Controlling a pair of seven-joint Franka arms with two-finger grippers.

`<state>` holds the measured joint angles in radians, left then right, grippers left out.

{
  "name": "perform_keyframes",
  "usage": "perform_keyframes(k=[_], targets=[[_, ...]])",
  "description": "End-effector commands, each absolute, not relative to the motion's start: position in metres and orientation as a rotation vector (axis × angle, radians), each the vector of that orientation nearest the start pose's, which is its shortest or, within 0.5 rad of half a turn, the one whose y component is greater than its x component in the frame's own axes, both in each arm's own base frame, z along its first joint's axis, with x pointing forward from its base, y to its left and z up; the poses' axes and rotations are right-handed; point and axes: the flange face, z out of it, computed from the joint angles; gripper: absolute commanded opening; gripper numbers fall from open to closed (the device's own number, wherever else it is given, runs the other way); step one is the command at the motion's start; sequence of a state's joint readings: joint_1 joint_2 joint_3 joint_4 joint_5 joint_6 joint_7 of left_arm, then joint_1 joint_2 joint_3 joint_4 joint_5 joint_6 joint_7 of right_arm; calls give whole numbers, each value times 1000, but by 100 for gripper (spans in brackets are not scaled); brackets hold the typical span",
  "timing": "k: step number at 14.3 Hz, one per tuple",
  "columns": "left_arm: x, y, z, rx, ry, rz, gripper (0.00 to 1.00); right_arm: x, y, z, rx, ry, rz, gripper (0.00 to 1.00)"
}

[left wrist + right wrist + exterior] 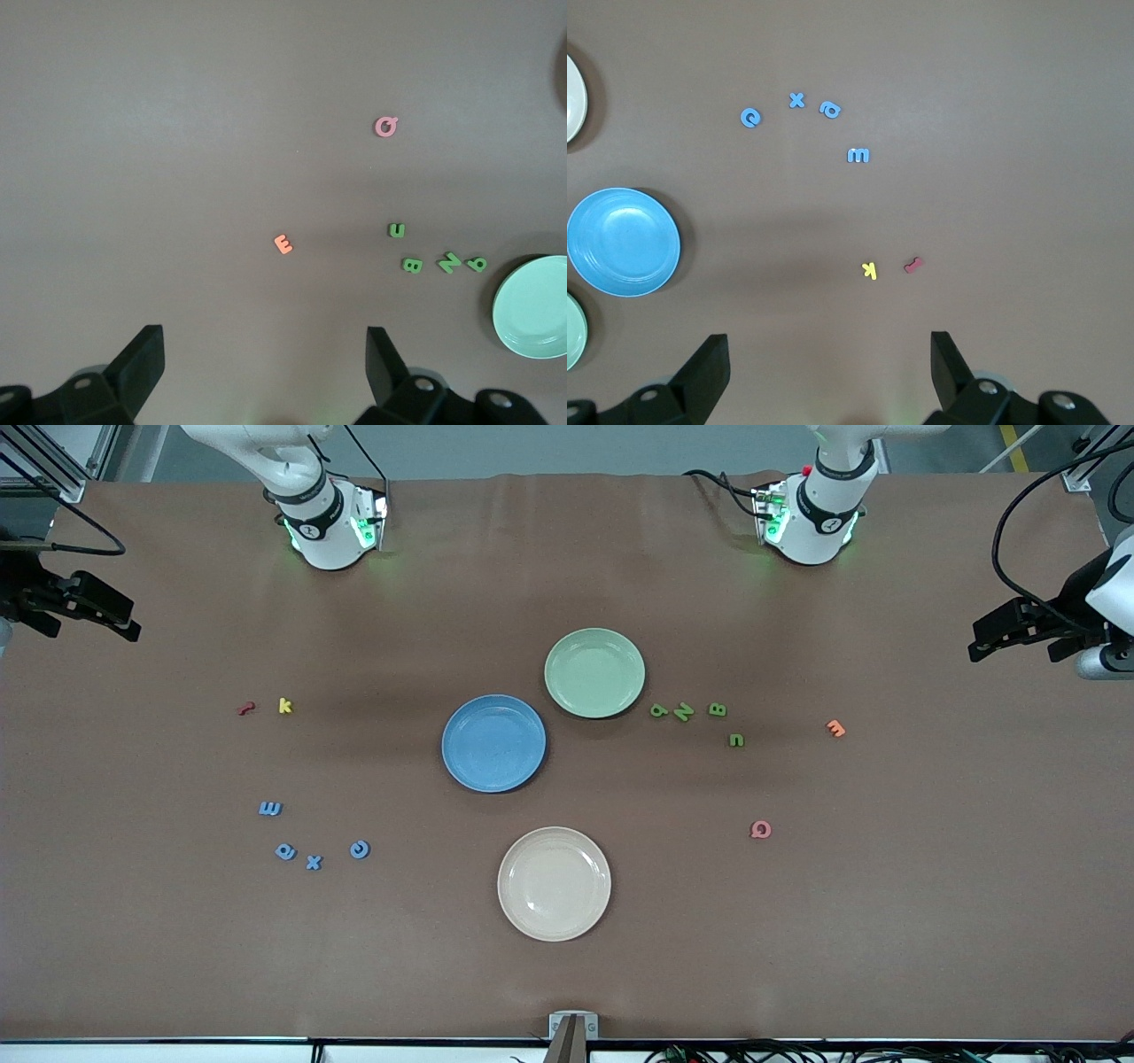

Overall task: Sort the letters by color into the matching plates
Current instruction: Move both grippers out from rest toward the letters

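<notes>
The blue plate [493,743] and the pale green plate [594,672] sit side by side mid-table, both bare. Four blue letters [314,862] lie loose toward the right arm's end, nearer the front camera than the blue plate; the right wrist view shows them [831,109] and the blue plate [623,241]. Four green letters [683,711] lie beside the green plate toward the left arm's end, also in the left wrist view [449,262]. My left gripper [266,354] and right gripper [830,359] are open, empty and high above the table ends.
A cream plate [554,883] lies nearer the front camera than the blue plate. An orange letter [834,728] and a pink letter [760,829] lie toward the left arm's end. A yellow letter [284,705] and a red letter [246,708] lie toward the right arm's end.
</notes>
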<state>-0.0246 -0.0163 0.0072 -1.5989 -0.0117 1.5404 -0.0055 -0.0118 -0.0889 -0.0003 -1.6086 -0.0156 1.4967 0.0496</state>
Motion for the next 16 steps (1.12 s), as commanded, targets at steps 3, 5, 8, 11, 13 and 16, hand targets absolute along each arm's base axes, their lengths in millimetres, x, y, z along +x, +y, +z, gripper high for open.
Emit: perform_keyframes(k=[3,5,8,11,13,16], targets=[[547,-10,621,-3171,6,69,100,511,-9,652,-3164,82,19,100],[547,-8,620,-3173,-4,71,100,511,-9,652,-3164,85,19,100],[545,-8,619,-3171,8,90,100,511,-10,653,-3164,90,24,100],[553,-19,594,-3228,5,180,100,511,-10,659,-3162,110,24,100],[560,-29,570,-3288,-43,263,100,522,-13,646,-3167,113,60,100],[567,-53,550,-3297,-91,326,100,540,-21,629,-3165,120,49,100]])
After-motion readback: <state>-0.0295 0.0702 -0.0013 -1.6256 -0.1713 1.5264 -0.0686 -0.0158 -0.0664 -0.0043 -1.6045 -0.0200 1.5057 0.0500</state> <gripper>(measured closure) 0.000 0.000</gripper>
